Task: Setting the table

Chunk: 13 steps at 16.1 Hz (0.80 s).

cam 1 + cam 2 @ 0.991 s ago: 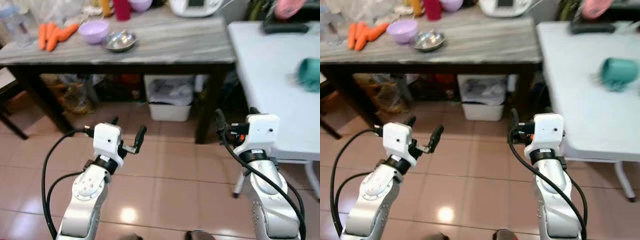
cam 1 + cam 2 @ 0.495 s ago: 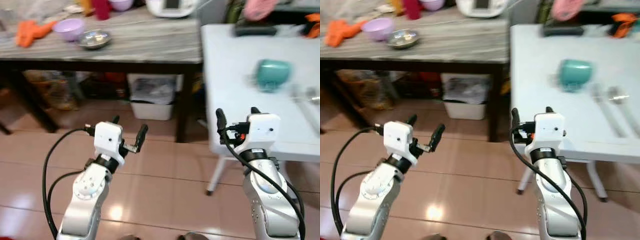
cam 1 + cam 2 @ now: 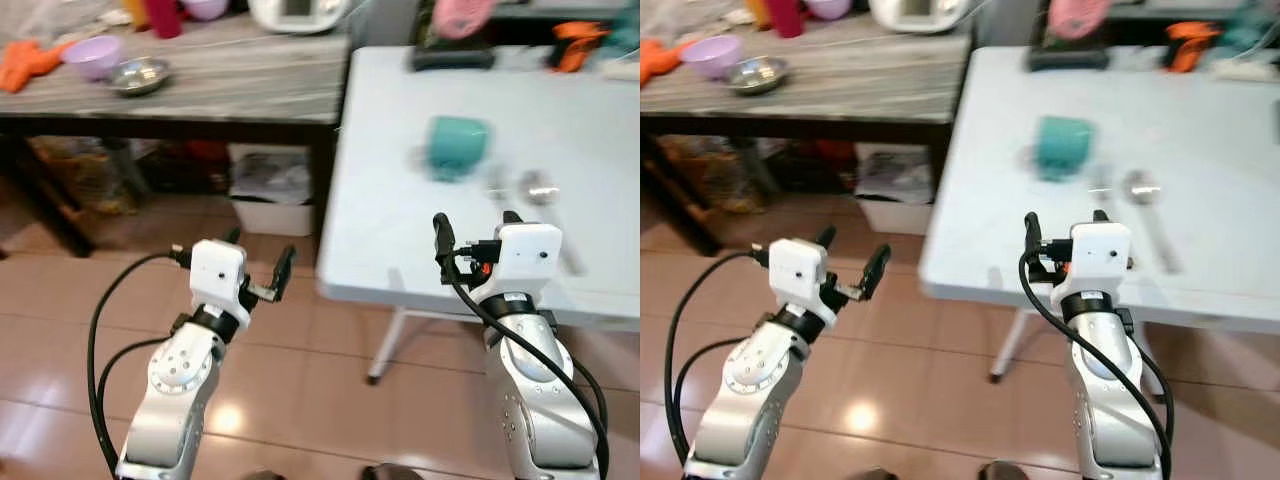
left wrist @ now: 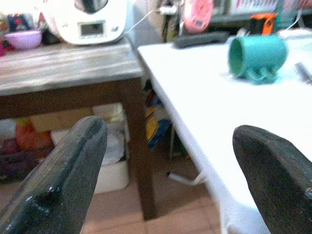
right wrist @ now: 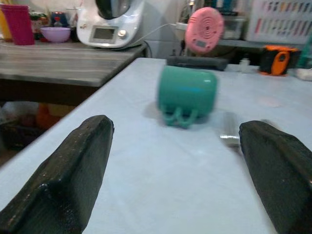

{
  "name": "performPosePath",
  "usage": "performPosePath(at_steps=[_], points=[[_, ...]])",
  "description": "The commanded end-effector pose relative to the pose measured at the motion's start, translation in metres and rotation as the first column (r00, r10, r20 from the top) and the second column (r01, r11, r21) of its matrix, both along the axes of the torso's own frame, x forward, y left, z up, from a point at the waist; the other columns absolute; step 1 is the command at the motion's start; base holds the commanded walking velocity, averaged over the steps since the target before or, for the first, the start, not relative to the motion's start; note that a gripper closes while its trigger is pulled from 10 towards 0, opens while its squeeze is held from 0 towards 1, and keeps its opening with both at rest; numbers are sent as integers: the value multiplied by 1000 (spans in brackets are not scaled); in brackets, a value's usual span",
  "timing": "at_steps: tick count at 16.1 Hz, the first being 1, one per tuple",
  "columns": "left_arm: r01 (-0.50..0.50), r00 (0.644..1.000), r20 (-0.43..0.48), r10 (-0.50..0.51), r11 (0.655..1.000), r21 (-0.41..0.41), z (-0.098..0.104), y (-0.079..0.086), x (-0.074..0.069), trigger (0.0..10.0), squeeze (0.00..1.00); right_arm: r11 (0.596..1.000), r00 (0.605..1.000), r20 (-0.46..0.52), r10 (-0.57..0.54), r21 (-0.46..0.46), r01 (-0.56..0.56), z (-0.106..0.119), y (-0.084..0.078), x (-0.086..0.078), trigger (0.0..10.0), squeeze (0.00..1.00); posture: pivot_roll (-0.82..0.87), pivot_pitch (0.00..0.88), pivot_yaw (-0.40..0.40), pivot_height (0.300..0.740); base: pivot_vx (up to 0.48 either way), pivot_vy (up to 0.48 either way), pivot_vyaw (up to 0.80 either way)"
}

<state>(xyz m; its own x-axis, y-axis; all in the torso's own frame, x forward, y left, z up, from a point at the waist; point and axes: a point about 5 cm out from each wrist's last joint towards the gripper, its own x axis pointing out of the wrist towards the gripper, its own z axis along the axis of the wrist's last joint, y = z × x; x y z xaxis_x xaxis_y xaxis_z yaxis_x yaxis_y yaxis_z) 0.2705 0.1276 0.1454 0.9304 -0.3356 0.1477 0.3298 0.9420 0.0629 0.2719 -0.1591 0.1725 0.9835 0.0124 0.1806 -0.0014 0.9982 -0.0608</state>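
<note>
A teal mug lies on its side on the white table, its handle towards me in the right wrist view. Just right of the mug lie a metal spoon and a second, blurred metal utensil. My right gripper is open and empty, raised at the table's near edge, short of the mug. My left gripper is open and empty too, over the tiled floor left of the table. The mug also appears in the left wrist view.
A grey-topped dark table stands to the left with a purple bowl, a steel bowl, carrots and a white appliance. A white bin sits under it. A pink disc, a dark bar and an orange item line the white table's far side.
The whole picture has shifted left, so the camera has turned right; the white table with the mug now lies ahead. Both arms hold the same pose, grippers still open.
</note>
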Motion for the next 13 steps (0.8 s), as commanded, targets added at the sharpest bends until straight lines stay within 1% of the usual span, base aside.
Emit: performPosePath(at_steps=[1, 3, 5, 9, 11, 13], points=[[-13, 1000, -18, 13, 1000, 9, -4, 6, -2, 10000, 0, 1000, 1000, 8, 13, 13, -13, 2, 5, 0, 10000, 0, -137, 155, 60, 740, 0, -480, 0], [-20, 1000, -21, 20, 1000, 8, -5, 7, -3, 10000, 0, 1000, 1000, 8, 10, 14, -10, 2, 5, 1, 10000, 0, -136, 155, 58, 740, 0, -480, 0], [-26, 999, -26, 25, 1000, -8, -7, 8, -5, 10000, 0, 1000, 1000, -2, 6, 31, -6, 0, 5, 1, 10000, 0, -136, 159, 60, 740, 0, 0, 0], [-12, 999, -37, 11, 1000, -11, -9, 10, -7, 10000, 0, 999, 1000, -9, -21, 50, 21, 0, 4, 2, 10000, 0, -138, 172, 71, 740, 0, 0, 0], [12, 999, -48, -13, 1000, -17, -11, 9, -9, 10000, 0, 997, 998, -17, -60, 53, 61, -1, -3, 6, 10000, 0, -137, 178, 71, 740, 0, 0, 0], [32, 998, -59, -34, 999, -33, -13, 8, -11, 10000, 0, 994, 995, -30, -92, 58, 93, 0, -10, 13, 10000, 0, -142, 191, 71, 740, 0, 0, 0]])
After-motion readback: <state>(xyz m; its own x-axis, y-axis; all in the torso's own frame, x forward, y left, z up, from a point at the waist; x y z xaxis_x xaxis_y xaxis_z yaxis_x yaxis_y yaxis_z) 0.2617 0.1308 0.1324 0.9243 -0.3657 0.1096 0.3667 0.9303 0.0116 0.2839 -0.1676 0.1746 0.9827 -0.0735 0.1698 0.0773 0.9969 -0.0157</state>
